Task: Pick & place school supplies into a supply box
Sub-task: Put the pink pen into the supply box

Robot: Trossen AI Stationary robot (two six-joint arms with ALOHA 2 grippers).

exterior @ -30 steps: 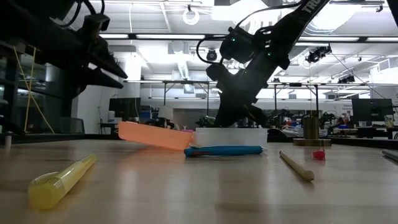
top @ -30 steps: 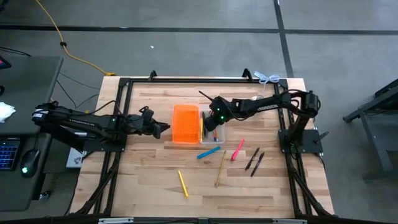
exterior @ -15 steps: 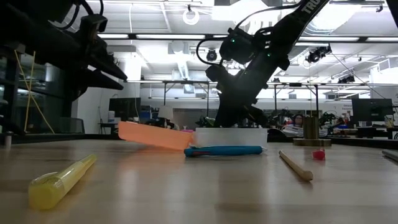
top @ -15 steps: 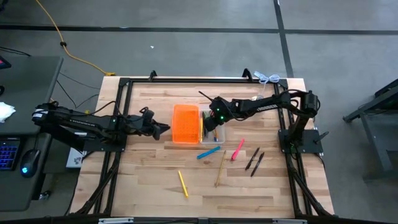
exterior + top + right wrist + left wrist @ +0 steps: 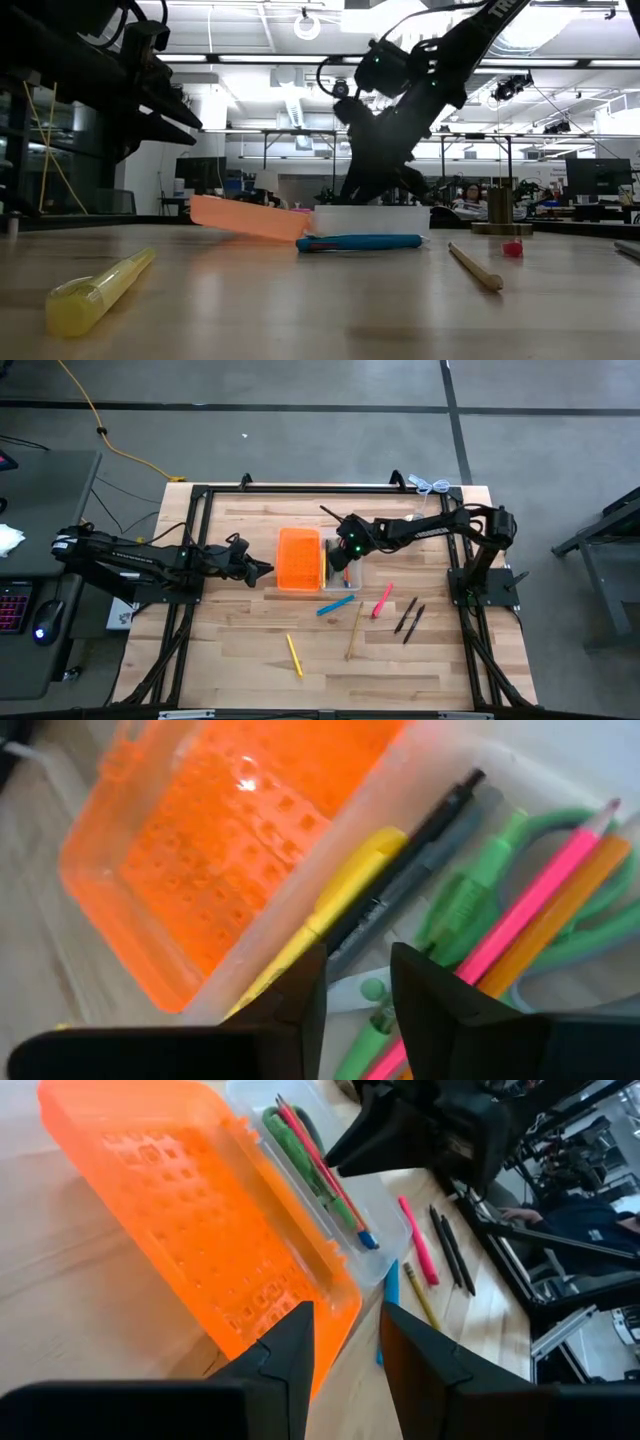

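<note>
Orange half of the supply box: open on the wooden bench, joined to a clear tray; lid half propped at a slant in the low view.
Supply box against right pincer: directly beneath it, pincer poised over the clear tray.
Supply box against left pincer: just beside the orange half, apart from it, raised above the bench in the low view.
Inside the tray, right wrist view: one yellow marker, one black pen, one pink pencil, one orange pencil, one pair of green-handled scissors.
Loose on the bench, counted: six.
Blue marker: one, just in front of the tray.
Pink marker: one, near the tray on the right arm's side.
Wooden pencil: one, between blue marker and pink marker, nearer the front edge.
Black pens: two, side by side, beyond the pink marker.
Yellow highlighter: one, well apart from the box, toward the front edge.
Right pincer state: fingers parted, gap clear, nothing between them, hanging just above the tray's contents.
Left pincer state: fingers parted, empty, aimed at the orange half without contact.
</note>
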